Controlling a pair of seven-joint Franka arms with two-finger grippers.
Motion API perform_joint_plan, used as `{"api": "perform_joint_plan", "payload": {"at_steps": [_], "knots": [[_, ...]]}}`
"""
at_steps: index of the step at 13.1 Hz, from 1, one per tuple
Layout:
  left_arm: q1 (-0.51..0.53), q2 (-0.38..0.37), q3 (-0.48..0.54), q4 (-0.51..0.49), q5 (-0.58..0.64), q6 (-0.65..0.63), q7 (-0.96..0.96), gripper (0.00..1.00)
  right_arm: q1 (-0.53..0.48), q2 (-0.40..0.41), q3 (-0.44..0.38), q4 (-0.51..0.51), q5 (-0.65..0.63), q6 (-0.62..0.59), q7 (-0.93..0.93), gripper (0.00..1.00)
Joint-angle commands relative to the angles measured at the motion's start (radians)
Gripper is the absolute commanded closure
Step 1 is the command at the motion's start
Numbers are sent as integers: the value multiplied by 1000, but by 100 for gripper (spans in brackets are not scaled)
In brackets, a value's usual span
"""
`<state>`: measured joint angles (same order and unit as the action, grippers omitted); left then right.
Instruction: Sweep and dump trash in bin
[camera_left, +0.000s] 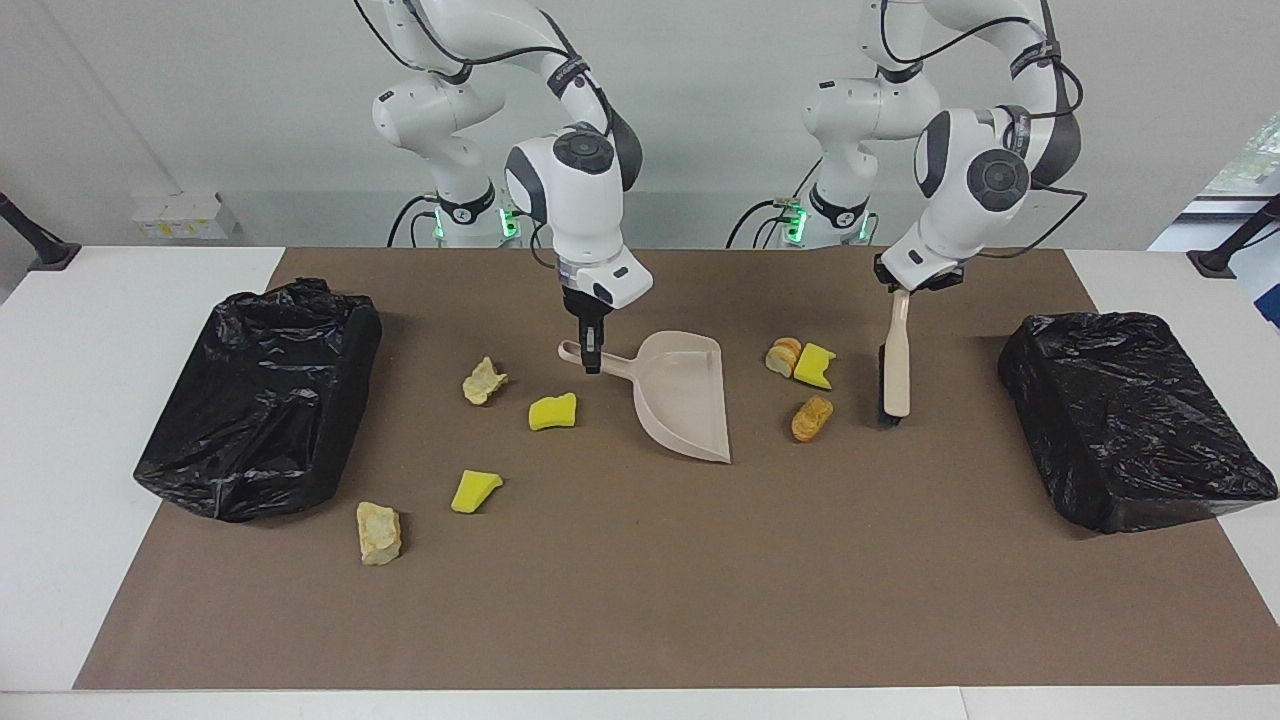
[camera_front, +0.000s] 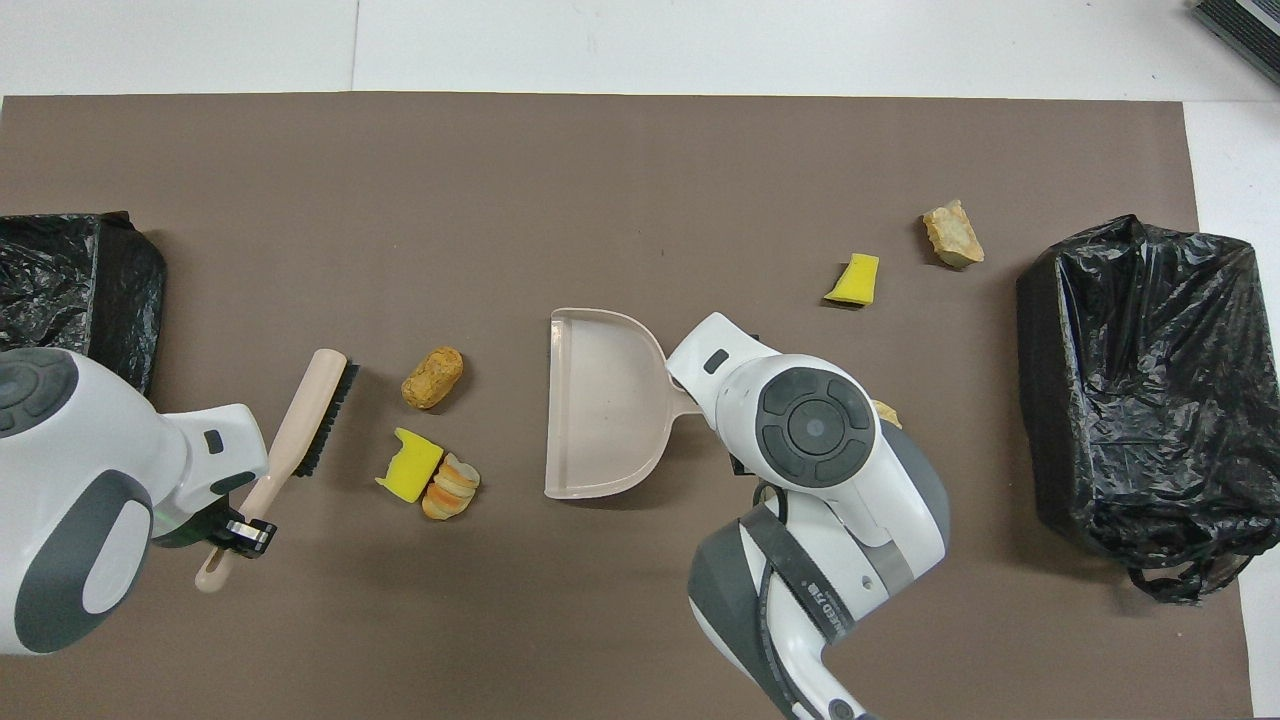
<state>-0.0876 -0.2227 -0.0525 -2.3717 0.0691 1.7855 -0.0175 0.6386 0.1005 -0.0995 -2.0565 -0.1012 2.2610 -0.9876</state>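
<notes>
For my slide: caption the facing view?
Right gripper holds dustpan, left gripper holds brush, trash between.

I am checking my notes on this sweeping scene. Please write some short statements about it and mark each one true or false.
1. The left gripper holds the brush by its handle. True.
2. The dustpan already has trash in it. False: it is empty; all seven pieces lie on the brown mat.
3. The right gripper is shut on the dustpan's handle. True.
4. The orange-brown lump touches the brush. False: a gap of mat separates them.
5. A black-lined bin stands at each end of the table. True; the other bin is at the left arm's end.
</notes>
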Motion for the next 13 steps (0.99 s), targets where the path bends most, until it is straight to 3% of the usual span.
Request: {"api": "perform_joint_plan", "payload": {"at_steps": [1, 4, 8, 9, 13], "knots": [[-71, -67, -1, -99, 3, 55, -195, 100, 12, -21, 6, -47, -20, 17, 20, 100], [-165, -41, -1, -136, -55, 194, -398, 100, 13, -22, 4, -47, -34, 5, -23, 100], [-293, 54, -3, -120, -136, 377, -544, 100, 13, -22, 6, -47, -34, -6, -17, 100], [-317, 62, -3, -112, -206, 411, -542, 100, 13, -22, 6, -47, -34, -14, -16, 100], [-477, 63, -3, -83, -284, 411, -548, 100, 12, -24, 6, -47, -32, -23, -14, 100]]}}
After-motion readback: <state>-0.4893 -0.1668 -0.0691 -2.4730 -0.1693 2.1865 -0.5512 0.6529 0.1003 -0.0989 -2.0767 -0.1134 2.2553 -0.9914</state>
